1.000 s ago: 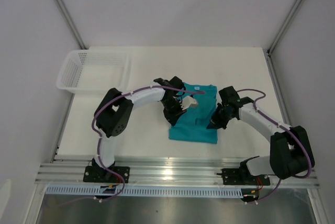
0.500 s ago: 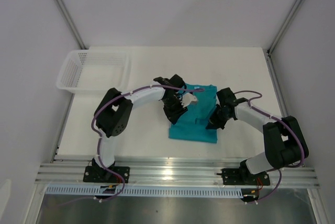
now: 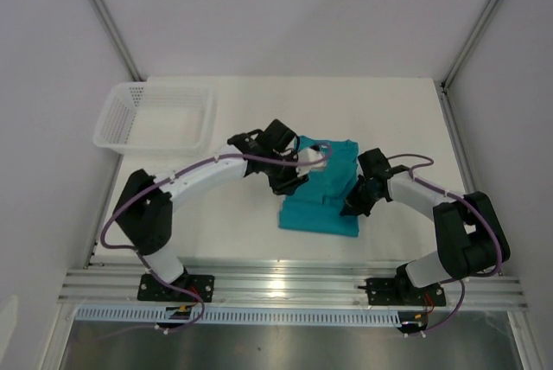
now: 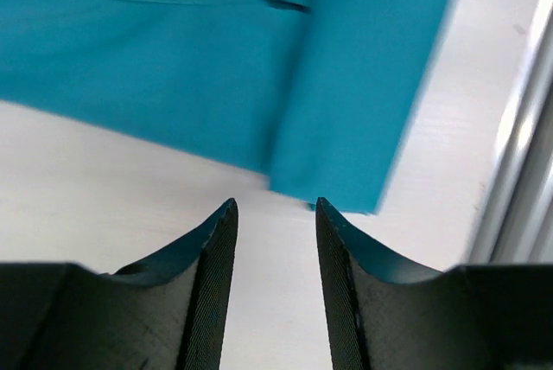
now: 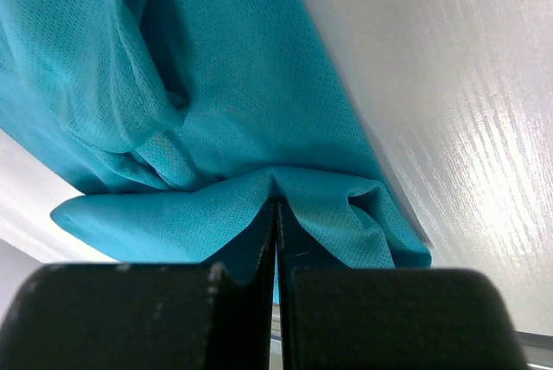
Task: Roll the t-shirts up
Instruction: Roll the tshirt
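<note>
The teal t-shirt (image 3: 328, 188) lies folded into a long strip in the middle of the white table, its neck end at the far side. My left gripper (image 3: 289, 181) hangs over the shirt's left edge; in the left wrist view the gripper (image 4: 275, 207) is open and empty above bare table, with the teal cloth (image 4: 216, 67) just beyond the fingertips. My right gripper (image 3: 350, 206) sits at the shirt's right edge. In the right wrist view the gripper (image 5: 276, 206) is shut on a pinched fold of the teal cloth (image 5: 216, 111).
A white mesh basket (image 3: 155, 117) stands at the table's far left. Metal frame rails (image 3: 294, 288) run along the near edge by the arm bases. Walls close in the table's back and sides.
My left arm has stretched out and its gripper has risen a little over the shirt's left edge. My right gripper has stayed at the shirt's right edge.
</note>
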Motion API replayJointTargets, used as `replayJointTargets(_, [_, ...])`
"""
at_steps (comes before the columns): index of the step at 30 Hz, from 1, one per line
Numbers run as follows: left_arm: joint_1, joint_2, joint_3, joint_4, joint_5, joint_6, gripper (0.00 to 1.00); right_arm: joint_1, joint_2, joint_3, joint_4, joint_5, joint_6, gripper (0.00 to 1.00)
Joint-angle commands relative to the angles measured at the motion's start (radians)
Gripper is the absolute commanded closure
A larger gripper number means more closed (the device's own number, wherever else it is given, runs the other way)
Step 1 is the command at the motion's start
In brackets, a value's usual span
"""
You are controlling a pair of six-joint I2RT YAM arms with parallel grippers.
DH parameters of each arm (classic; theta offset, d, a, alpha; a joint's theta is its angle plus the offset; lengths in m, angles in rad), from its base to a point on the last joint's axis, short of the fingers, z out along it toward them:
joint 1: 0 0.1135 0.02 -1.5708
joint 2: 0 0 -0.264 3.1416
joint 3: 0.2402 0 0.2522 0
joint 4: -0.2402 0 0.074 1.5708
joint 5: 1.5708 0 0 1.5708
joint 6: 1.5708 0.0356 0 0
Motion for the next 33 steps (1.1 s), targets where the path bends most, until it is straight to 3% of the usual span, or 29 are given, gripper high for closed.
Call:
replayJointTargets(1, [-0.132, -0.089, -0.176, 0.069, -0.050, 0.131, 0.55, -0.003, -0.037, -0.012, 0.030, 0.015, 0.015, 1.00])
replayJointTargets(2, [-0.158, -0.103, -0.258, 0.115, -0.070, 0.145, 0.55, -0.003, -0.040, -0.015, 0.030, 0.017, 0.014, 1.00])
replayJointTargets(9, [-0.261, -0.100, -0.360, 0.276, -0.258, 0.231, 0.50, -0.003, -0.043, -0.028, 0.059, 0.008, 0.015, 1.00])
replayJointTargets(18, [-0.287, -0.095, -0.490, 0.358, -0.268, 0.282, 0.49, -0.004, -0.076, -0.042, 0.063, 0.017, 0.031, 1.00])
replayJointTargets(27, [-0.287, -0.057, -0.494, 0.375, -0.256, 0.261, 0.49, -0.006, -0.079, -0.042, 0.050, 0.029, 0.032, 1.00])
replayJointTargets(28, [-0.287, -0.040, -0.494, 0.375, -0.260, 0.255, 0.51, -0.006, -0.079, -0.042, 0.047, 0.027, 0.031, 1.00])
replayJointTargets(30, [-0.287, -0.028, -0.477, 0.372, -0.268, 0.244, 0.66, -0.010, -0.089, -0.030, 0.010, 0.034, 0.032, 0.99])
replayJointTargets(31, [-0.287, -0.022, -0.471, 0.367, -0.269, 0.242, 0.80, -0.010, -0.097, -0.021, -0.015, 0.041, 0.037, 0.93])
replayJointTargets(33, [-0.286, -0.025, -0.469, 0.353, -0.269, 0.235, 0.92, -0.010, -0.125, -0.006, -0.103, 0.072, 0.043, 0.84])
